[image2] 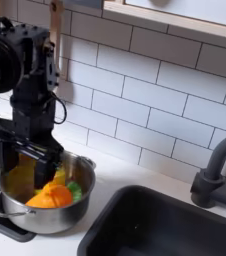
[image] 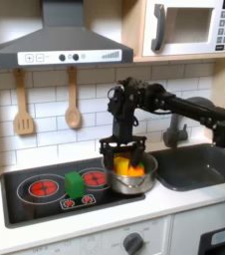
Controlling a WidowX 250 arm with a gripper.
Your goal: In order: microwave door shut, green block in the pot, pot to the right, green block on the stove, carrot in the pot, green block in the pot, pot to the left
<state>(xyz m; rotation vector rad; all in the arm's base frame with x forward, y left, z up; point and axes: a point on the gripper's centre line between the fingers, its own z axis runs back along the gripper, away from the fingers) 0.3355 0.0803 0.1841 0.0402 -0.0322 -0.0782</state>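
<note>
Black cooktop, the stove (image: 30,194), lower left of the first exterior view, two red spiral burners. Green block (image: 74,184) lying between the burners, on the stove surface, well clear of the pot; looks like the "block onto stove" step is finished, judged from where it rests. Just right of it, at frame centre-bottom, the pot (image: 149,177), shiny steel, sitting at the stove's right edge beside the sink (image: 199,164), likely parked there after being dragged right. Orange carrot (image: 129,169) inside the pot, green tip visible in the second exterior view (image2: 51,196), lying on the pot floor. Gripper (image: 123,152) directly above the pot opening, arm coming in from the right of the first exterior view; in the second exterior view the gripper (image2: 32,165) hangs low within the rim (image2: 85,165), jaws spread apart and holding nothing, the carrot under and beside them rather than pinched. Probably just after dropping the carrot, so carrot step looks done; next would be fetching the green block. Upper right of the first exterior view, microwave door (image: 184,28) flush with the white body, shut, dark handle at its left. Counter (image: 174,204) white, along the bottom.
</note>
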